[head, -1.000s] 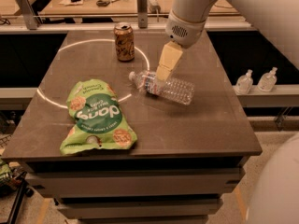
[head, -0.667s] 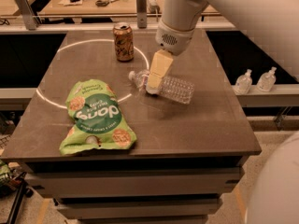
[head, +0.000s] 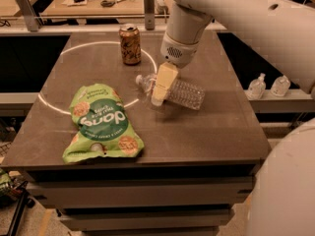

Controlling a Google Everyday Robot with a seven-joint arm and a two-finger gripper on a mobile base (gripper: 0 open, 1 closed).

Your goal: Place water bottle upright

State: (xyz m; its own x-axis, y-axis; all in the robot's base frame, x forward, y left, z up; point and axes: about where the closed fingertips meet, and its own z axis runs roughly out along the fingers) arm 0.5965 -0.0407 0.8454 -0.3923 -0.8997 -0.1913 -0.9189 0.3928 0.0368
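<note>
The water bottle (head: 184, 93) is clear ribbed plastic and lies on its side near the middle of the dark table (head: 197, 132), cap end pointing left. My gripper (head: 158, 98) hangs from the white arm and reaches down over the bottle's middle, its cream-coloured fingers (head: 162, 82) covering that part of the bottle. The bottle's label band is hidden behind the gripper.
A brown soda can (head: 130, 44) stands upright behind the bottle. A green snack bag (head: 101, 122) lies at the front left. A white ring is marked on the tabletop. Two small pump-top bottles (head: 268, 86) stand on a shelf to the right.
The gripper has moved left and down along the bottle, a little toward its neck end. The bottle still lies on its side.
</note>
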